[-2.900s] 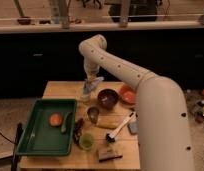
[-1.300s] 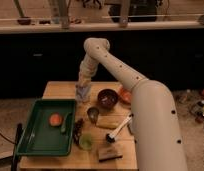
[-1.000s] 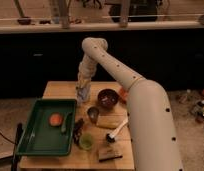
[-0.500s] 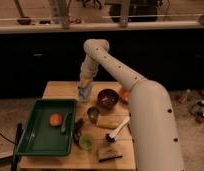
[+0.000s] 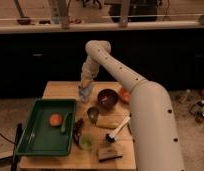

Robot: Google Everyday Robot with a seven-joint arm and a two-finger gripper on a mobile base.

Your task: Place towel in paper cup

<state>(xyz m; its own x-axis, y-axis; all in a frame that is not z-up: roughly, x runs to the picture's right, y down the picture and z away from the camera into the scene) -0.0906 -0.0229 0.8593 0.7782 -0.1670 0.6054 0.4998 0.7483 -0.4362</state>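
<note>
The gripper (image 5: pixel 85 90) hangs low over the back of the light wooden table (image 5: pixel 57 90), just left of the dark round bowl (image 5: pixel 107 98). A small, crumpled, pale blue-grey towel (image 5: pixel 84 96) sits at its tip. The gripper holds it. A small grey cup (image 5: pixel 92 114) stands just in front, blurry.

- Gripper (image 5: pixel 85 90): cream-white like its arm, just past the tray's far right corner.
- Towel (image 5: pixel 85 95) at the gripper: pale blue-grey.
- Tray (image 5: pixel 39 140): plain dark green.
- Round thing (image 5: pixel 55 119) in the tray: orange.
- Bowl (image 5: pixel 108 98) right of the tray: dark maroon.
- Table (image 5: pixel 60 90): light tan wood.
</note>
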